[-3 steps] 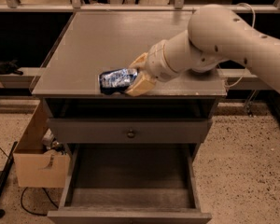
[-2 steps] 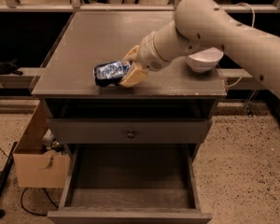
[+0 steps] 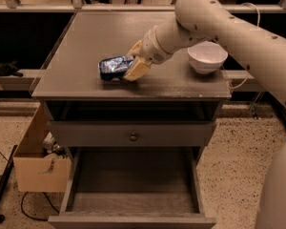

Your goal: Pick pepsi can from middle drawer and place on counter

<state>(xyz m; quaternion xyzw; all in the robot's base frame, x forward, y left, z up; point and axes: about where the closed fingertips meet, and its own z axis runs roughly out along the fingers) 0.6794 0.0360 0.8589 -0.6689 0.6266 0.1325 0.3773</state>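
The pepsi can [image 3: 112,66], blue and dented, lies on its side at or just above the counter [image 3: 81,42], near its front middle. My gripper [image 3: 129,64] is shut on the can's right end, with one tan finger [image 3: 137,69] in front and the other behind it. The arm reaches in from the upper right. The middle drawer [image 3: 133,182] stands pulled open below, and its flat floor is bare.
A white bowl [image 3: 207,56] stands on the counter's right side, close to my arm. A closed grey drawer front with a round knob [image 3: 133,137] sits above the open drawer. A cardboard box [image 3: 40,163] stands on the floor to the left of the cabinet.
My gripper has carried the can leftwards and a little farther in from the counter's front edge. The arm has swung off the bowl, which now shows.
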